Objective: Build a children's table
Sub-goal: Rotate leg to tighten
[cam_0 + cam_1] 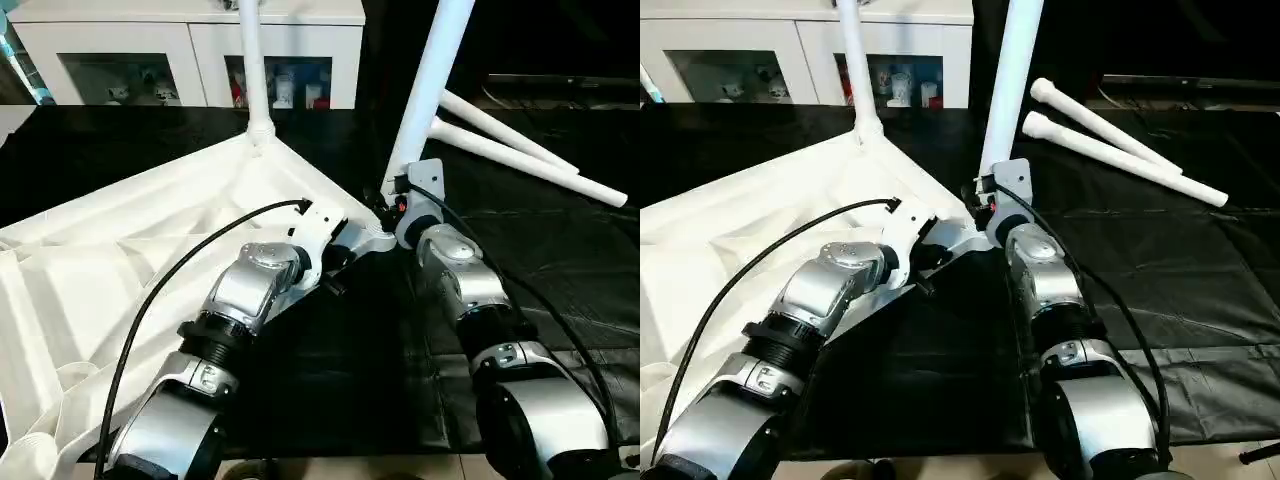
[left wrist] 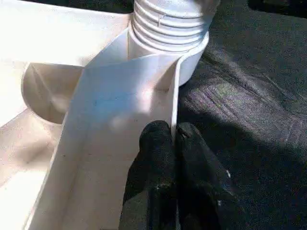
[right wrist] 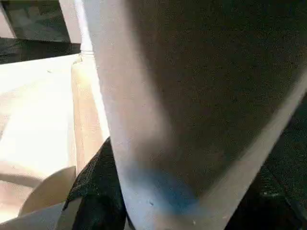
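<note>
The white table top (image 1: 120, 250) lies upside down on the black cloth, ribs facing up. One leg (image 1: 252, 70) stands screwed into its far corner socket. A second leg (image 1: 432, 70) stands upright in the corner nearest my arms, and its threaded end (image 2: 168, 19) sits in the socket. My left gripper (image 2: 175, 136) is shut on the thin rim wall (image 2: 175, 86) just beside that corner. My right gripper (image 1: 400, 195) is closed around the lower part of this leg (image 3: 192, 96), with one black finger (image 3: 96, 191) showing beside it.
Two loose legs (image 1: 530, 160) lie side by side on the black cloth (image 1: 560, 260) at the right. A white cabinet with glass doors (image 1: 190, 50) stands behind the work.
</note>
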